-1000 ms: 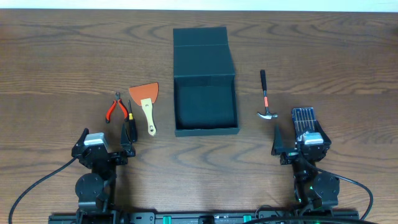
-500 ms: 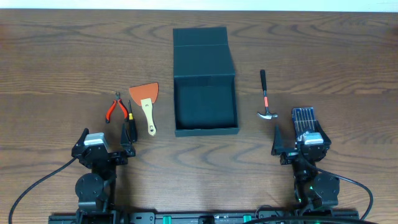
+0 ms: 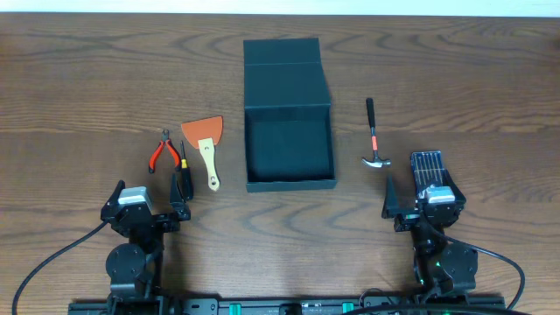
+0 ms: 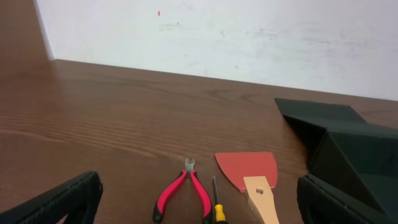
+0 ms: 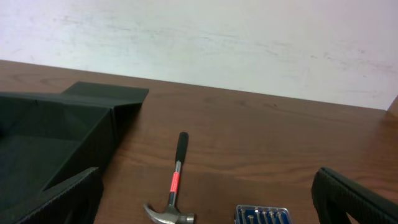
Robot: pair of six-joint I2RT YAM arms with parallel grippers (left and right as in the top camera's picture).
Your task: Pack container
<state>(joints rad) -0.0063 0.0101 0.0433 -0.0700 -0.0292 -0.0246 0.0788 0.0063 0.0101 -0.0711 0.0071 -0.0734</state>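
Note:
The dark teal container (image 3: 291, 184) stands open at mid-table with its lid flap lying back and nothing inside. It shows at the right of the left wrist view (image 4: 348, 143) and at the left of the right wrist view (image 5: 62, 124). My left gripper (image 3: 147, 199) (image 4: 199, 208) rests open near the front edge, just in front of red-handled pliers (image 3: 163, 153) (image 4: 185, 190), a yellow-handled screwdriver (image 3: 183, 171) (image 4: 216, 202) and an orange scraper (image 3: 206, 144) (image 4: 249, 174). My right gripper (image 3: 423, 197) (image 5: 208, 208) is open in front of a small hammer (image 3: 374, 136) (image 5: 176, 180) and a blue bit case (image 3: 428, 171) (image 5: 261, 216).
The tools lie in two groups on the wooden table (image 3: 87, 87), left and right of the box. A white wall (image 4: 217, 31) rises beyond the far table edge. Cables run from both arm bases at the front edge.

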